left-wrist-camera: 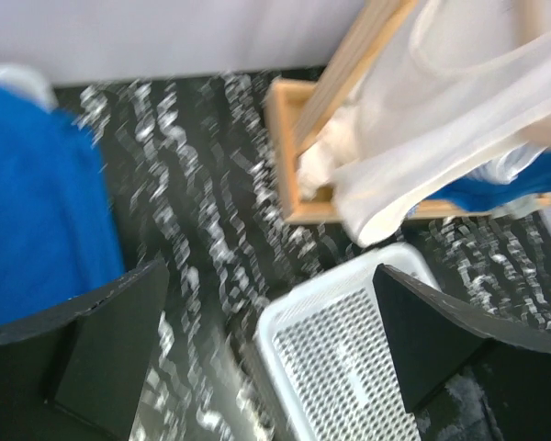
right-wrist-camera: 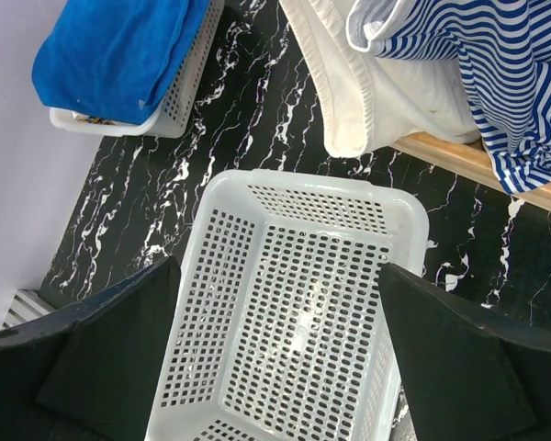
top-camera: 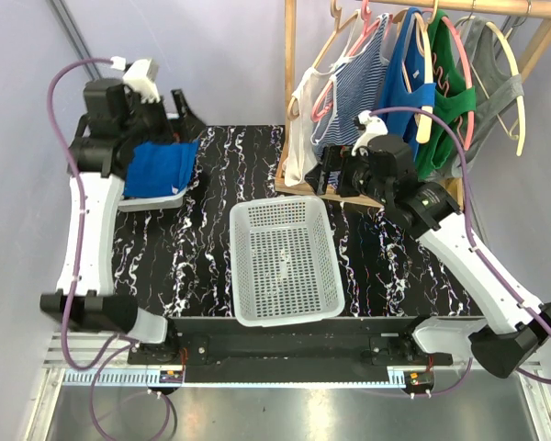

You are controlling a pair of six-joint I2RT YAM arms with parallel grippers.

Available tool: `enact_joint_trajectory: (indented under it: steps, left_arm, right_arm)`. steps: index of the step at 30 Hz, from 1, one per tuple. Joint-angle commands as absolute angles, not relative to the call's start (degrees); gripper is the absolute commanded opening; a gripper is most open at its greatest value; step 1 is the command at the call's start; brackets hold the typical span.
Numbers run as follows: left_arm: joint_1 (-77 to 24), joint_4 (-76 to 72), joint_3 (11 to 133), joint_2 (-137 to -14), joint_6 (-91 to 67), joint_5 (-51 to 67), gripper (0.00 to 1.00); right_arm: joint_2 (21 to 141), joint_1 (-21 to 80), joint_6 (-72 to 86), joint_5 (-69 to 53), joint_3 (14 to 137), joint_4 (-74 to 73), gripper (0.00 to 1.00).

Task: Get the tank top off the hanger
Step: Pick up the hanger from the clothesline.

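I'm seeing the left gripper [top-camera: 179, 106] and right gripper [top-camera: 329, 175] both spread wide, gripping nothing. The white tank top [top-camera: 303, 129] is hanging on its hanger [top-camera: 320, 62] at the worktop's far right edge. I'm worrying that a careless pinch snags the striped top [top-camera: 354, 83] or tips the rack [top-camera: 290, 55].

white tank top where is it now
In the top view, the white fabric tank top hangs at the left end of the wooden clothes rack, beside the blue-and-white striped top, just behind the white perforated basket.
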State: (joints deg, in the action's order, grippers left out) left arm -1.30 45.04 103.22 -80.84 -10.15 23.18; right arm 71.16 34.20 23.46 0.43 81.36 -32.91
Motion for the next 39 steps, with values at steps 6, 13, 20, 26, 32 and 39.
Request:
enact_joint_trajectory:
  steps: [6, 13, 20, 26, 32, 39]
  left_arm:
    - [-15.0, 29.6, 128.0, -95.7, -13.1, 21.9, 0.99]
    - [-22.9, 24.6, 137.0, -104.2, -14.4, 20.6, 0.99]
    - [-23.5, 15.5, 134.5, -107.5, -17.4, 29.0, 0.99]
    - [-26.0, 17.1, 134.7, -109.5, -8.9, 24.9, 0.99]
    - [-27.1, 16.6, 135.4, -111.4, -7.9, 22.0, 0.99]
    - [-29.3, 16.3, 135.4, -113.1, -3.3, 18.0, 0.99]
  right_arm:
    - [63.0, 35.3, 21.4, 0.7, 78.1, -30.7, 0.99]
    - [58.4, 35.3, 21.8, 1.4, 72.5, -30.6, 1.00]
    - [57.0, 35.3, 22.4, 2.0, 69.3, -30.6, 0.99]
    - [55.2, 35.3, 23.1, 2.0, 67.5, -29.4, 0.99]
    - [54.4, 35.3, 23.8, 1.8, 66.8, -29.2, 0.98]
    - [53.0, 35.3, 23.6, 1.8, 67.7, -30.3, 0.98]
